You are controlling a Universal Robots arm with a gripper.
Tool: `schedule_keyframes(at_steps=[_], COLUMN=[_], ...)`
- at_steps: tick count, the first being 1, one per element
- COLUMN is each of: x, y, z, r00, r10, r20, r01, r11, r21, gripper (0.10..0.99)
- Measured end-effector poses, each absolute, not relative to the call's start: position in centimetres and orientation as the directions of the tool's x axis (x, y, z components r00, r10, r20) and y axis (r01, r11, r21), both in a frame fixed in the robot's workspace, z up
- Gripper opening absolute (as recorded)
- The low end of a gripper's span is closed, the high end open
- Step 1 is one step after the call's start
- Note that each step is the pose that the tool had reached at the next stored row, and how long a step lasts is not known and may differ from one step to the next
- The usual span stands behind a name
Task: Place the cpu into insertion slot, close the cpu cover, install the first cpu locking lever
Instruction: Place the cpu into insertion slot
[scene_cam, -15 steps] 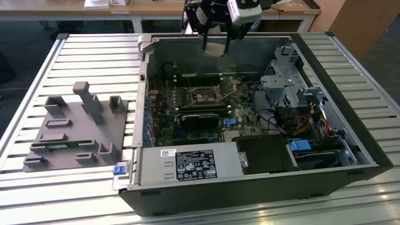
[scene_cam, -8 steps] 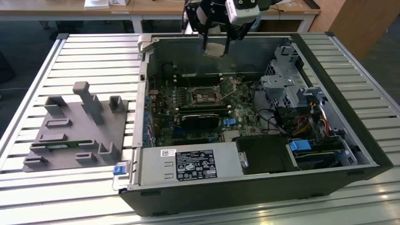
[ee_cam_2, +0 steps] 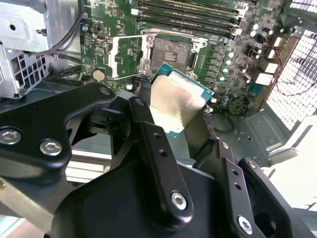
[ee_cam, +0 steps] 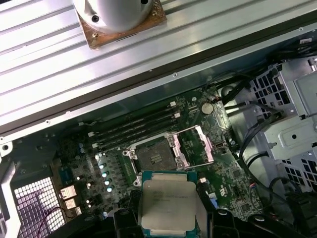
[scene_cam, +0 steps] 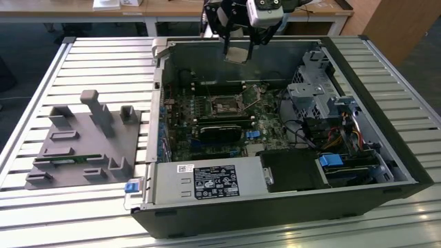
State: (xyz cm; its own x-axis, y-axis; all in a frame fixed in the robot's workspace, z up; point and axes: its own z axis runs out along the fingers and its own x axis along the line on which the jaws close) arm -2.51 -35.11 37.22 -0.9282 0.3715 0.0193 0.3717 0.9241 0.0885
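Note:
My gripper is shut on the cpu, a pale silver square chip, and holds it in the air over the far wall of the open computer case. In both wrist views the cpu sits between the black fingers, apart from the board. The insertion slot lies bare with a dark centre. The cpu cover stands flipped open beside it. A thin locking lever sticks out by the cover.
A grey drive cage with cables stands at the exterior view's right, and a power supply fills the near side of the case. Long memory slots run beside the socket. A grey fixture block sits on the slatted table.

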Motion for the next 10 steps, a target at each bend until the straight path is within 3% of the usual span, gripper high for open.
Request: schedule_keyframes(at_steps=[10], x=[-2.51], y=[-35.09], z=[37.15], r00=[-0.905], r10=[0.426], r20=[0.019], r01=[0.426], r11=[0.900], r21=[0.089], gripper=[0.525])
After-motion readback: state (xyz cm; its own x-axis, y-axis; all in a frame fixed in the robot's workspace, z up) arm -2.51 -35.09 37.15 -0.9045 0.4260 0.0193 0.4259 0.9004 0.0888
